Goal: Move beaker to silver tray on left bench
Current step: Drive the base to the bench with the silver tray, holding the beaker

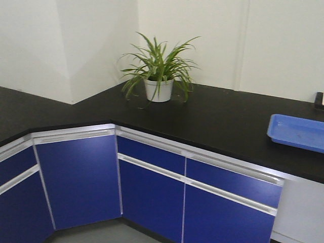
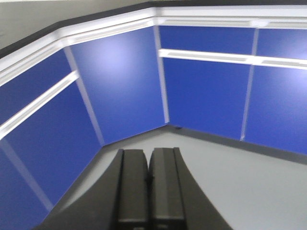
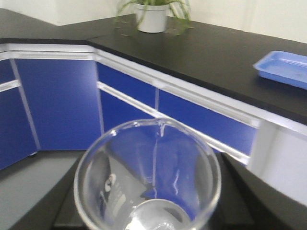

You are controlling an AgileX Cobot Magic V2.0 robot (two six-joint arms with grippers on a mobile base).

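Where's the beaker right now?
In the right wrist view, the beaker is low and centre in the right gripper, out in front of the blue cabinets; the blue tray lies on the black worktop upper right.

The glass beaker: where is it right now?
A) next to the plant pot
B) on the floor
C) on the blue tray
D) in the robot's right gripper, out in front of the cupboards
D: the right wrist view shows the beaker close up between the dark sides of the right gripper, off the black worktop, with the blue tray and the plant far behind it.
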